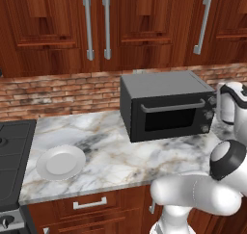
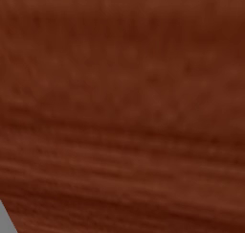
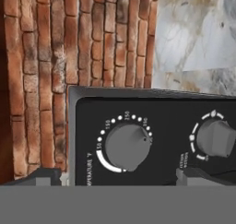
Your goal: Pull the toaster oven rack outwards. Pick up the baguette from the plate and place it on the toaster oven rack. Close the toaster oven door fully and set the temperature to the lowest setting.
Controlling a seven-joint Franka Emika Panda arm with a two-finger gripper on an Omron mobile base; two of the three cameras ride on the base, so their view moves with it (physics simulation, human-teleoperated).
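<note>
The dark grey toaster oven (image 1: pixel 166 105) stands on the marble counter, its toaster oven door (image 1: pixel 169 117) shut with the silver bar handle across the top. The toaster oven rack and the baguette are hidden. At the counter's left, the white plate (image 1: pixel 61 162) lies bare. In the hand view, my gripper (image 3: pixel 123 177) is open right in front of the oven's black control panel. The temperature knob (image 3: pixel 126 146) sits between the two fingertips (image 3: pixel 44 177), not touched. A second knob (image 3: pixel 216 138) is beside it. My white wrist (image 1: pixel 235 100) hangs by the oven's right end.
A black stovetop (image 1: pixel 12 156) borders the counter on the left. Brick backsplash (image 1: pixel 58 93) and wooden wall cabinets (image 1: pixel 96 26) rise behind. Drawers (image 1: pixel 89 204) run below the counter edge. A brown wooden surface (image 2: pixel 122 107) stands very close in the right base view.
</note>
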